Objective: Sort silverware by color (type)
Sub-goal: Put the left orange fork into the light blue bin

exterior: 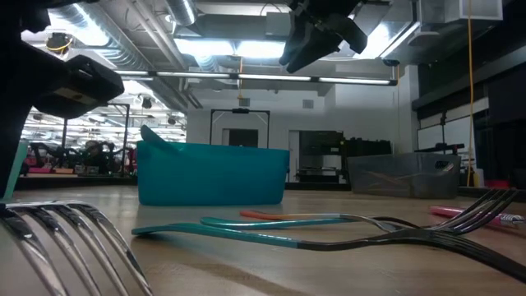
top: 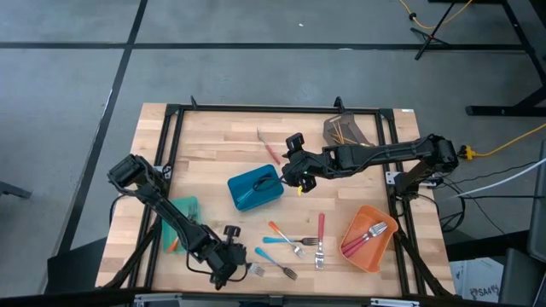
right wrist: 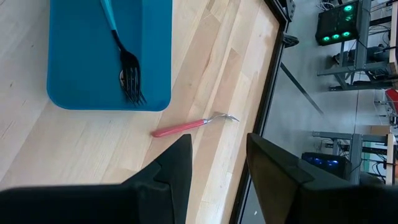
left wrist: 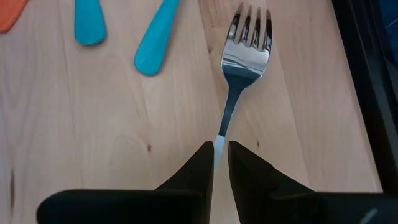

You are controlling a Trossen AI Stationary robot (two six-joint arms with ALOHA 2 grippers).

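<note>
Fork (left wrist: pixel 242 68) lies on the bench (left wrist: pixel 93 137), its thin handle between the left gripper (left wrist: pixel 221 163) fingers (ready for gripping); right gripper (right wrist: pixel 217 158), fingers part open, hovers near blue bin (right wrist: pixel 81 68).

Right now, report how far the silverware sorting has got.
Partly done. The blue bin holds a blue-handled fork, and the orange bin holds red-handled forks. In hand: nothing yet; the left end effector is around a fork near the table's front edge. The right end effector is open and empty above the blue bin. Left: several pieces at the front and a red-handled fork behind the blue bin.
</note>
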